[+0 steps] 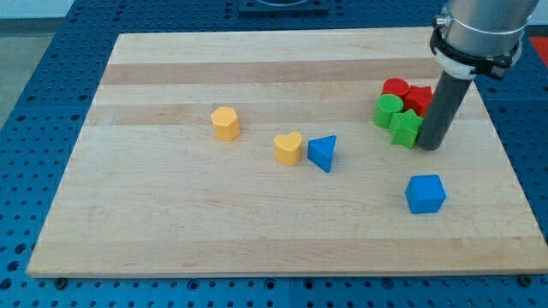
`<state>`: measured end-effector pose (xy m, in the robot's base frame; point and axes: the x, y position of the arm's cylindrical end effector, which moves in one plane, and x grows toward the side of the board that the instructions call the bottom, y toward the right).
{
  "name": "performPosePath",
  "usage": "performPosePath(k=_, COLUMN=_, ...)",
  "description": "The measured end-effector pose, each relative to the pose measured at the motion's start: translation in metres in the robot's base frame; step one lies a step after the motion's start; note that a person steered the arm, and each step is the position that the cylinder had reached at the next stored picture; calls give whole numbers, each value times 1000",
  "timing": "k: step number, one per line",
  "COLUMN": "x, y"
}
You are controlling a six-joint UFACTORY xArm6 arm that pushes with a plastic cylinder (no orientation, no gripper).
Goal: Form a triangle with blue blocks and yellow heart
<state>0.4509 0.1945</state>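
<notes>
A yellow heart block (pixel 288 148) lies near the board's middle, touching or almost touching a blue triangle block (pixel 323 153) on its right. A blue cube (pixel 425 193) sits at the lower right, apart from them. My tip (pixel 431 146) is at the right side of the board, right beside a green star block (pixel 405 127), above the blue cube and far right of the heart.
A yellow hexagon block (pixel 226 123) lies left of the heart. A cluster at the right holds a red round block (pixel 395 88), a red star block (pixel 419 97), a green round block (pixel 388 110) and the green star. The wooden board (pixel 171 222) rests on a blue perforated table.
</notes>
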Motion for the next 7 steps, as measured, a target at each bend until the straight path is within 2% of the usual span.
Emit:
performPosePath(k=3, x=8, y=30)
performPosePath(k=4, x=42, y=26)
performPosePath(k=6, x=62, y=23)
performPosePath(k=7, x=87, y=7)
